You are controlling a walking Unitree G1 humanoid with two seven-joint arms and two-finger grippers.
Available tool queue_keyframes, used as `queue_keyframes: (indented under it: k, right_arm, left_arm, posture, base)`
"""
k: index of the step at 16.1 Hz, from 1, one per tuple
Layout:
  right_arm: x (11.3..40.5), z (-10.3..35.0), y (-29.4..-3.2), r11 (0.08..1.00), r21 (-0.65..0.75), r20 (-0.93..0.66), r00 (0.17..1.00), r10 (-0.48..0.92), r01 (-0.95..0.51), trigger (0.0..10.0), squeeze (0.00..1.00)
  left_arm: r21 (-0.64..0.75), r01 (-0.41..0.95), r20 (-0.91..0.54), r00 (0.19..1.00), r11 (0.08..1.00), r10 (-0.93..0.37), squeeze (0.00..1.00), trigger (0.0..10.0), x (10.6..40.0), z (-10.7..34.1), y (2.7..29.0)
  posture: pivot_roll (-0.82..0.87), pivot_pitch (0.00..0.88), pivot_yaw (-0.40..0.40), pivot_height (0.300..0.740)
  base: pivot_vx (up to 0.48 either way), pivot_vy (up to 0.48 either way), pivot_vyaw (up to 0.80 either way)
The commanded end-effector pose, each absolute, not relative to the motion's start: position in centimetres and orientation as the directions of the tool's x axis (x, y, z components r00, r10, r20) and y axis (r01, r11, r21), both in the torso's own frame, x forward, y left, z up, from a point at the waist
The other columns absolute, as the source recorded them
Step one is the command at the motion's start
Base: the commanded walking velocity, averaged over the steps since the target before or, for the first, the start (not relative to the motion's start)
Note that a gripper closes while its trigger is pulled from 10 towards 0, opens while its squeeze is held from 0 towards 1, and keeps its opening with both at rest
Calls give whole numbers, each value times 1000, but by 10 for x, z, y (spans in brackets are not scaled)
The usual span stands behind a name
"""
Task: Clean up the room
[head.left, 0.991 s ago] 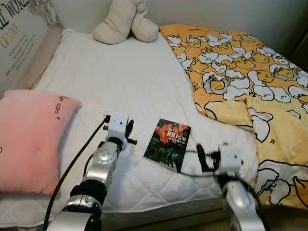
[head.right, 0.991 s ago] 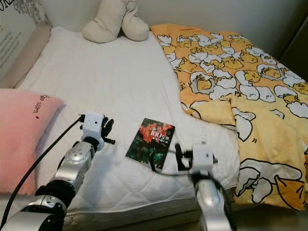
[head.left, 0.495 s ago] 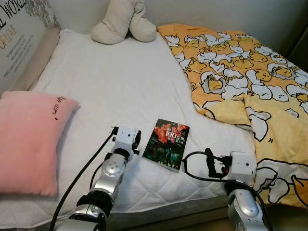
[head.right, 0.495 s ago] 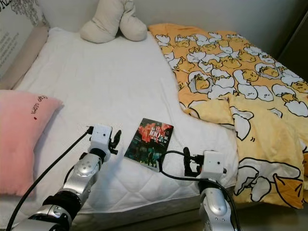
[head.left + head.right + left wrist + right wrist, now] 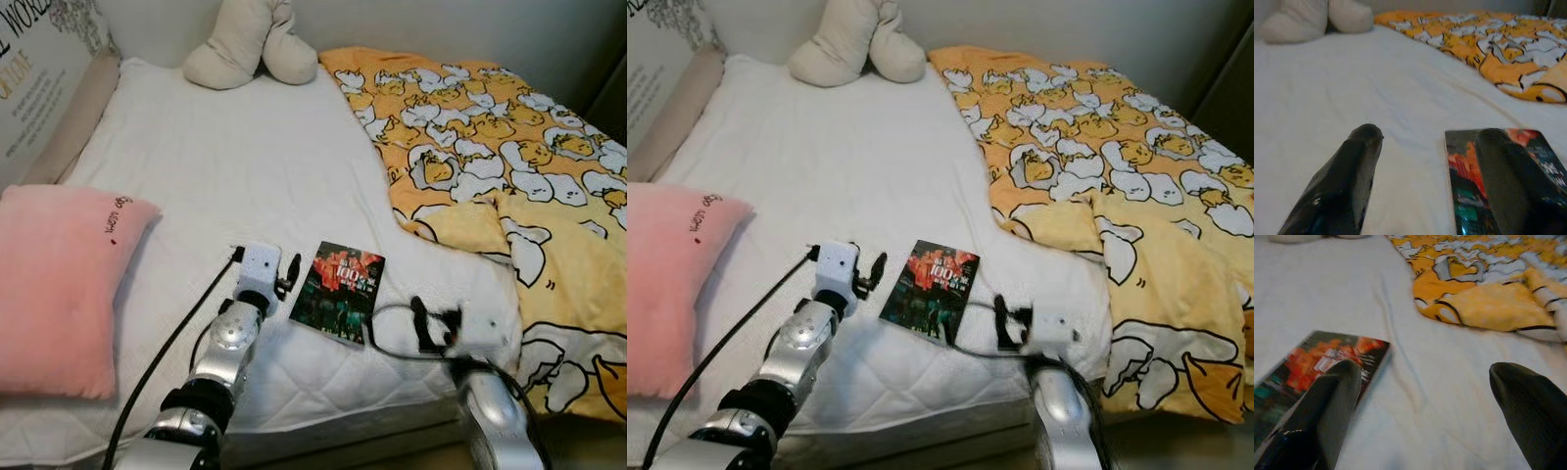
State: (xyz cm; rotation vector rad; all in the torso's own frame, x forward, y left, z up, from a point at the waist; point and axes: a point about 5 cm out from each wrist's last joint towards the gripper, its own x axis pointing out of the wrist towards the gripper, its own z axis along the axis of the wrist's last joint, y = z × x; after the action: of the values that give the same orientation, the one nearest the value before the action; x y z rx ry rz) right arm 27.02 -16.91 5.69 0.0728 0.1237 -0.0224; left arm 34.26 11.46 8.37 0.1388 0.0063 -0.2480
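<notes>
Bed: a mattress (image 5: 245,166) under a white quilted cover takes up most of the head views, with a pale wall behind it.
Blanket: a yellow blanket (image 5: 509,157) printed with white cartoon figures lies over the right part of the bed and hangs off its near right edge.
Pillows: a pink pillow (image 5: 59,284) sits at the left edge of the mattress; a beige cushion (image 5: 253,44) rests at the head of the bed against the wall.
Book: a book (image 5: 339,292) with a dark cover marked in red and green lies flat on the white cover near the front edge of the mattress, between the two grippers and just left of the blanket's edge.
Left gripper: the left gripper (image 5: 286,277) is low over the mattress just beside the book's left edge. In the left wrist view its black fingers (image 5: 1347,186) stand spread apart, one over bare sheet and the other in front of the book cover, holding nothing.
Right gripper: the right gripper (image 5: 1435,401) is near the book's lower right corner at the mattress edge. In the right wrist view its fingers are wide apart and hold nothing, one overlapping the book's corner, the other over white sheet near the blanket.
</notes>
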Motion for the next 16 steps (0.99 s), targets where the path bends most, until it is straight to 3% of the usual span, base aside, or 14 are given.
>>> queue_keyframes:
  k: [1,4,5,10,12,16]
  right_arm:
    - [274,49,-173,989,136,-171,985,-27,51,10000,0]
    - [305,40,-170,951,304,-258,966,27,55,10000,0]
    - [309,39,-169,946,318,-267,963,30,58,10000,0]
    - [324,38,-161,922,381,-287,957,47,70,10000,0]
    - [327,37,-151,921,387,-293,953,75,47,10000,0]
    - [332,44,-127,929,362,-239,956,170,-75,10000,0]
  left_arm:
    - [134,236,-3,971,962,-238,1000,10000,343,88,119]
    - [150,304,109,941,941,-321,1000,10000,336,114,130]
    - [137,320,121,934,937,-337,0,10000,332,119,131]
    - [87,340,131,928,937,-349,0,10000,300,129,141]
    - [70,461,137,874,885,-466,0,10000,280,137,130]
    - [31,491,103,865,870,-492,0,10000,262,142,126]
  posture:
    - [141,78,-23,740]
    - [247,198,-27,740]
    - [277,228,-27,740]
    - [367,315,-21,740]
    - [382,333,-19,740]
    - [384,342,-20,740]
  base:
    - [0,0,0]
    - [0,0,0]
    - [0,0,0]
    - [0,0,0]
    - [0,0,0]
    - [0,0,0]
